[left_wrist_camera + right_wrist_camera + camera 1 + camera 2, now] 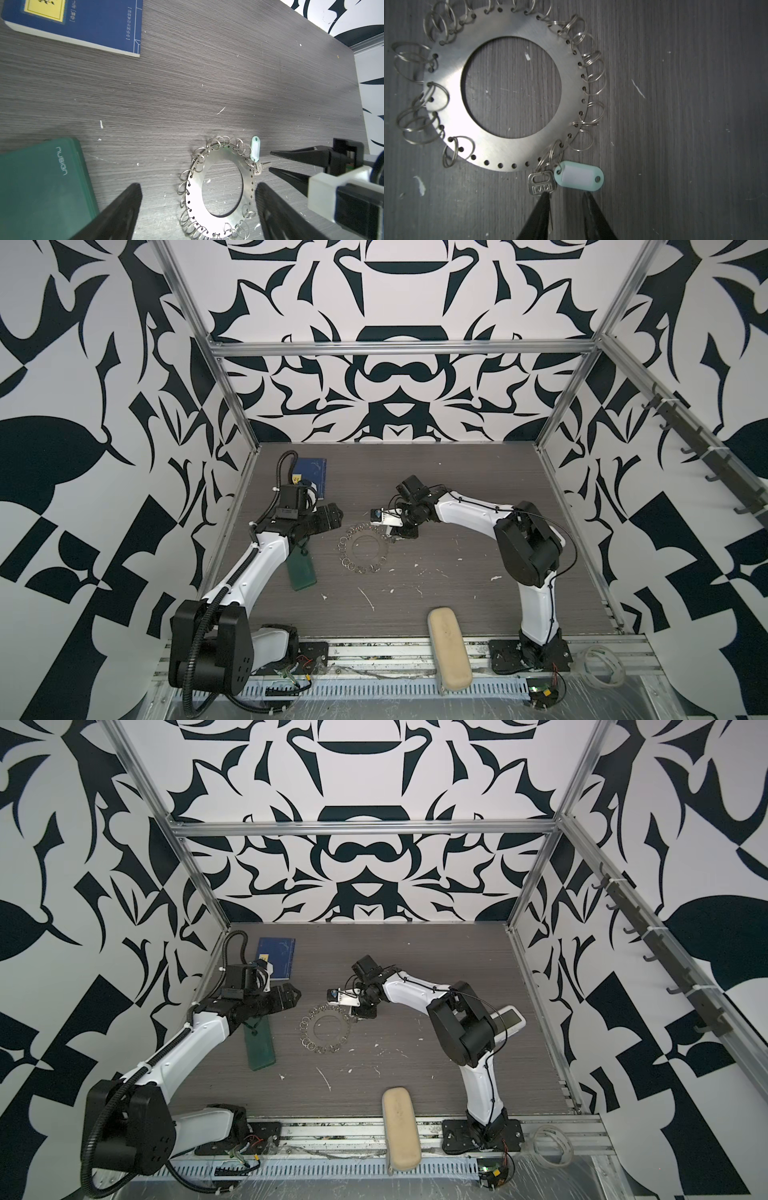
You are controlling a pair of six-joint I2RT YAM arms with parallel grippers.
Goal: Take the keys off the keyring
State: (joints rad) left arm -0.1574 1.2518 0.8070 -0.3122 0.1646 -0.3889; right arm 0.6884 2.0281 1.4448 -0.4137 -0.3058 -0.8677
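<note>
Right pincer (566, 195) at the key (542, 185); left pincer (197, 185) spread wide.
The keyring (444, 83) lies flat mid-surface (675, 124), with the key and its mint tag (579, 179) still on a small ring at the rim, about 2 o'clock in both top views. The right pincer is part-spread: one finger lies over the key's blade, the other just beside the tag. The left pincer is at the keyring's 10 o'clock, apart from it.
</note>
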